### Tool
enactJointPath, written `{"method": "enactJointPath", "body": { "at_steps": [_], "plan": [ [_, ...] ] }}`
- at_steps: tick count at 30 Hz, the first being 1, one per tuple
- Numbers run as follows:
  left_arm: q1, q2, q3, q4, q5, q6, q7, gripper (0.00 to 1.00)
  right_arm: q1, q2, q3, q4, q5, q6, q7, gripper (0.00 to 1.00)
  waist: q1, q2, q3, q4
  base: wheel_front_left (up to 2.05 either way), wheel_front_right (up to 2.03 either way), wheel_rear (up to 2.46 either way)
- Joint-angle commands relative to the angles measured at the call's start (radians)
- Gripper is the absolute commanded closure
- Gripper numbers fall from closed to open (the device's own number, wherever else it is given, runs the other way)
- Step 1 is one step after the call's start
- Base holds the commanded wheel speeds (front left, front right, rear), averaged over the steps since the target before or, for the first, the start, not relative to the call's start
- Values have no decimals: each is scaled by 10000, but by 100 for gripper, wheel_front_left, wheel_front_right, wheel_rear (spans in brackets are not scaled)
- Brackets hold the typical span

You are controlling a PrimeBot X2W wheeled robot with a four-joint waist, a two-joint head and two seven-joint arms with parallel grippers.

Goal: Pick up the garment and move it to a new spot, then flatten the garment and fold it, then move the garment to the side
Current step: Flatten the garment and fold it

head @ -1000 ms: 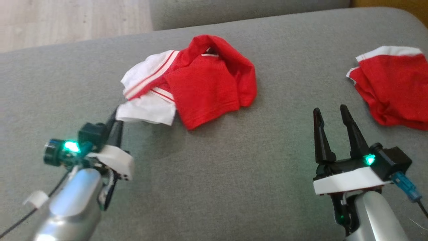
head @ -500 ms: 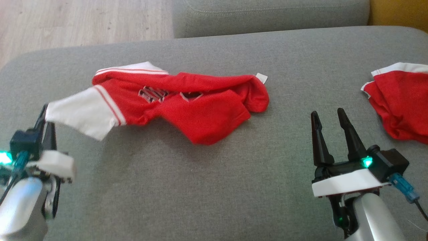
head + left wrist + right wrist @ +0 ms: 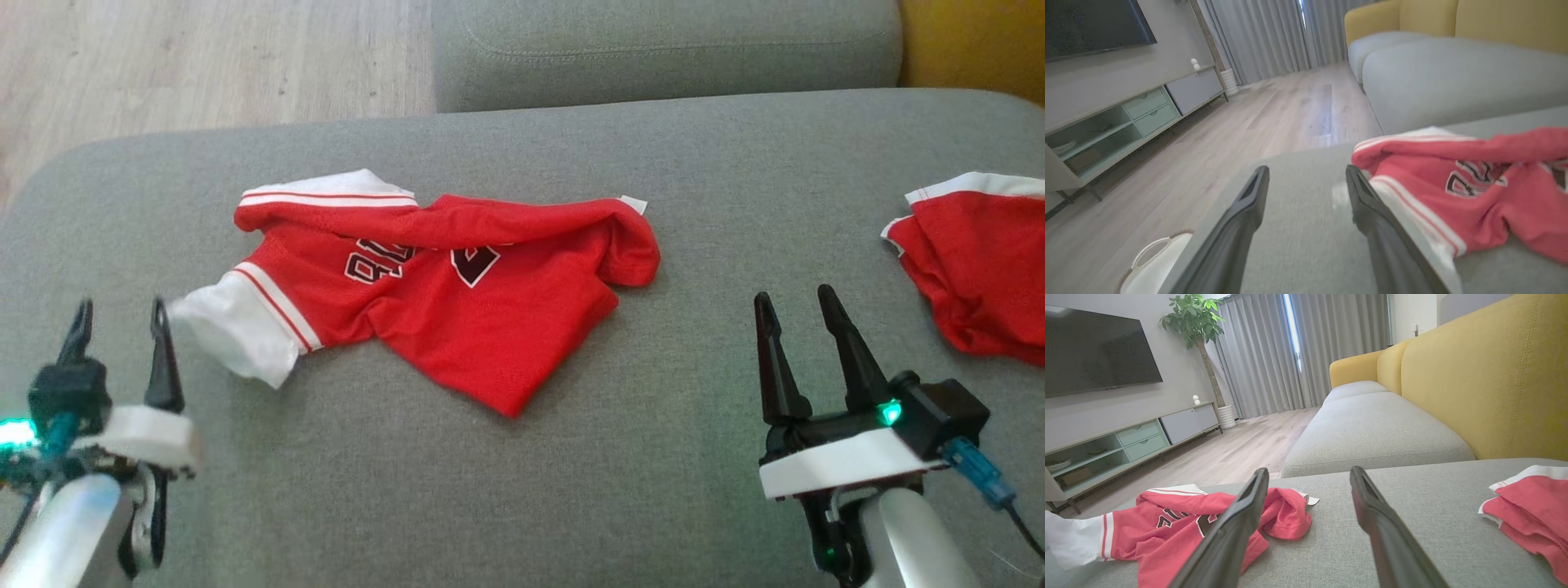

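left gripper (image 3: 120, 327): lower left of the head view, over the grey seat; fingers spread wide, nothing between them, no hold on anything.
left gripper / cloth: the white sleeve (image 3: 233, 339) ends just beside the inner finger; in the left wrist view the sleeve edge runs behind that finger. Too blurred to tell whether they touch.
right gripper (image 3: 793, 327): lower right, fingers wide apart and empty, above bare seat, apart from both red pieces.
seat cushion (image 3: 522, 490): grey woven fabric; carries everything below.
garment (image 3: 490, 327): red jersey, white sleeves with red stripes, dark numerals edged in white. Lies on the seat left of centre, stretched sideways but crumpled; top edge rolled over in a long fold; small white tag at its upper right end.
second red cloth (image 3: 971, 269): bunched, white trim, at the seat's right edge, well apart from the garment.
far cushion (image 3: 653, 49): grey, beyond the seat.
yellow backrest (image 3: 971, 41): top right corner.
floor (image 3: 204, 57): light wood, beyond the seat at left.
cabinet (image 3: 1126, 441): low, pale, against the far wall, under a television (image 3: 1098, 347).
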Motion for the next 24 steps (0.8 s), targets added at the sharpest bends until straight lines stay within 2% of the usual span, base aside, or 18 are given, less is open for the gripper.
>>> {"method": "enactJointPath", "body": {
  "at_steps": [1, 5, 12, 20, 24],
  "plan": [
    [-526, 347, 557, -282, -55, 68, -118, 0, -237, -28, 269, -280, -44, -7, -107, 0, 1, 0, -15, -1, 0, 0, 0],
    [-403, -122, 1316, -1637, -543, -13, -422, 0, -154, -28, 258, -280, -87, -7, -107, 0, 1, 0, -124, 4, 0, 0, 0],
    [425, -1144, 2053, -3781, -561, -840, -482, 0, -11, -28, 112, -385, -159, -7, -107, 0, 1, 0, -272, 86, 0, 0, 0],
    [1609, -2222, 1807, -3693, -166, -1487, -485, 0, 136, -28, 117, -420, -200, -7, -107, 0, 1, 0, -389, 255, 0, 0, 0],
    [1857, -2718, 1987, -3439, 75, -1750, -485, 0, 155, -28, 104, -439, -217, -7, -107, 0, 1, 0, -376, 355, 0, 0, 0]
  ]
}}
